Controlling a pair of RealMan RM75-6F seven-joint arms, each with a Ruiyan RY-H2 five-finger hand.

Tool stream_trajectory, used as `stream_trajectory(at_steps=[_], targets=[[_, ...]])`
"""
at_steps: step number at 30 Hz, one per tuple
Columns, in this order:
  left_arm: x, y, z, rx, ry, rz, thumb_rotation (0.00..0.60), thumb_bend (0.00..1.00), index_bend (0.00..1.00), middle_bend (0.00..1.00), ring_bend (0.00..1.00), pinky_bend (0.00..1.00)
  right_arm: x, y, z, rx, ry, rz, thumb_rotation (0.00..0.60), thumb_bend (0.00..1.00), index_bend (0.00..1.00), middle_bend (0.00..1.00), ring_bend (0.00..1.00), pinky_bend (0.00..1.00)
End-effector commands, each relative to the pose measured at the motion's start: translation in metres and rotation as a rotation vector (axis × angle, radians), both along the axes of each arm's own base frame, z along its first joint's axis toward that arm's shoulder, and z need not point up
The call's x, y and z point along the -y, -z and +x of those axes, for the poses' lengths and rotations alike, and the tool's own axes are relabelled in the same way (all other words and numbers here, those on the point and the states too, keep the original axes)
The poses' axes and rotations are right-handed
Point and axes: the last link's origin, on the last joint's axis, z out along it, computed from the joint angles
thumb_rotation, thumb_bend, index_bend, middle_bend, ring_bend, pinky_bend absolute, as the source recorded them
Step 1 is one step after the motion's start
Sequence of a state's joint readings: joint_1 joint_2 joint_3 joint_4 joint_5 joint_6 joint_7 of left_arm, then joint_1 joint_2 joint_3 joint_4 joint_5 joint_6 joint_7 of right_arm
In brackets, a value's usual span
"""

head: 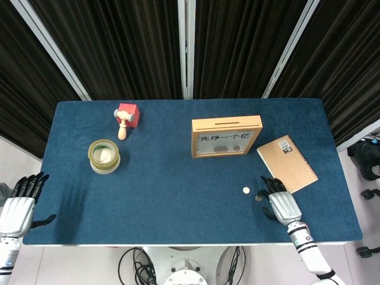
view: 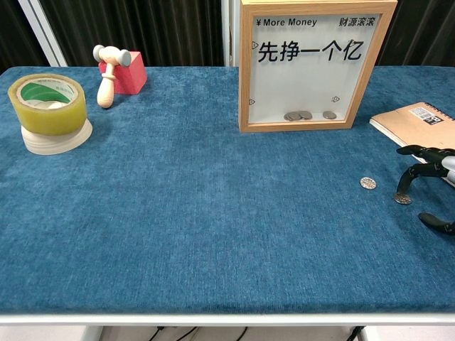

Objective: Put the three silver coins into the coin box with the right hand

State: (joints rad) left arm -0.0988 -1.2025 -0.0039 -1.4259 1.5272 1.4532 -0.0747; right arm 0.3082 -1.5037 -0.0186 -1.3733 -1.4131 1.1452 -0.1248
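The wooden coin box [head: 226,136] [view: 306,64] stands upright mid-table, with several coins behind its clear front. Two silver coins lie on the blue cloth: one [head: 246,190] [view: 367,183] sits free, the other [head: 259,197] [view: 403,199] lies right under a fingertip of my right hand [head: 280,202] [view: 429,177]. That hand hovers low with fingers spread and the thumb held apart, gripping nothing. My left hand [head: 21,208] hangs off the table's front left corner with fingers spread and empty.
A brown notebook [head: 287,162] [view: 416,119] lies just behind the right hand. A tape roll [head: 104,155] [view: 48,105] and a red block with a wooden hammer [head: 126,116] [view: 117,71] stand far left. The table's front edge [head: 196,242] runs close by.
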Motion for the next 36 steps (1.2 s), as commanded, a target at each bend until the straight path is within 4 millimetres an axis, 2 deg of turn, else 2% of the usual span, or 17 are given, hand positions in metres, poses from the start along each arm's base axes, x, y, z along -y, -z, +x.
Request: stream_trajectory(at_steps=[1,17,36], targets=[[0.000,0.000,0.000,0.001,0.000,0.001,0.600,0.00,0.06,0.01,0.00,0.00,0.000,0.001,0.000,-0.001,0.002,0.003,0.600,0.35,0.38,0.00,0.00,0.00],[-0.002,0.000,-0.004,-0.001,-0.009,-0.003,0.600,0.00,0.06,0.01,0.00,0.00,0.004,0.006,-0.001,0.009,0.002,-0.002,0.600,0.36,0.39,0.00,0.00,0.00],[-0.002,0.003,-0.006,-0.007,-0.014,-0.017,0.600,0.00,0.06,0.01,0.00,0.00,0.011,0.010,0.001,0.012,-0.008,-0.041,0.600,0.37,0.51,0.00,0.00,0.00]])
